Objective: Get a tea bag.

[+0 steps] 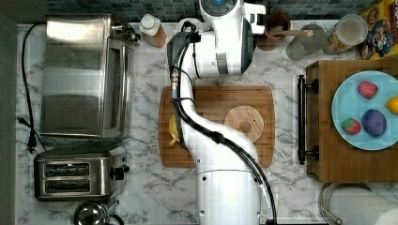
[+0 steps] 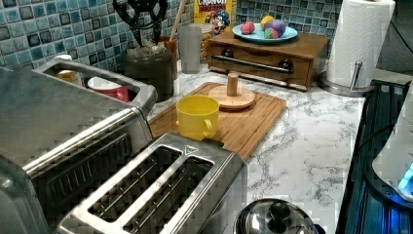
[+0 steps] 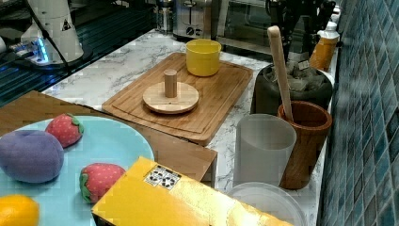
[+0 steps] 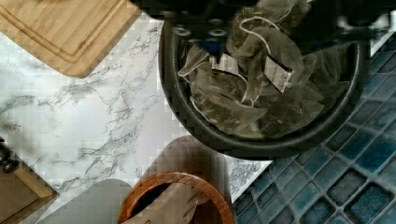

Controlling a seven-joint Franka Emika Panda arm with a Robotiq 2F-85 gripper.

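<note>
Gripper (image 4: 273,25) low over the mouth of a dark jar (image 4: 187,116), jaws spread apart with sachets showing between them and nothing clamped. Tea bag (image 4: 280,51) lying uppermost in the heap inside the jar, right under the gripper, its string looping to a small paper tag (image 4: 279,74). Print on the tag too small to read.

Just beside the jar, a wooden cup (image 4: 177,196) holding a wooden spoon (image 3: 280,66), then a frosted tumbler (image 3: 263,146), all close along the blue tile wall (image 4: 355,186). Seen in the left view, gripper (image 2: 143,27) hanging above the jar rim, with the cup and tumbler close on the left view's right.

Nearby on the marble counter, a wooden board (image 3: 221,99) carrying a round lid (image 3: 170,96) with an upright knob and a yellow mug (image 3: 203,56), the two apart.

Farther off, "CRUNCH" legible on a yellow cereal box (image 2: 214,12), next to a blue plate (image 2: 287,33) of toy fruit. Toaster (image 2: 160,190) nearest the left view's camera.
</note>
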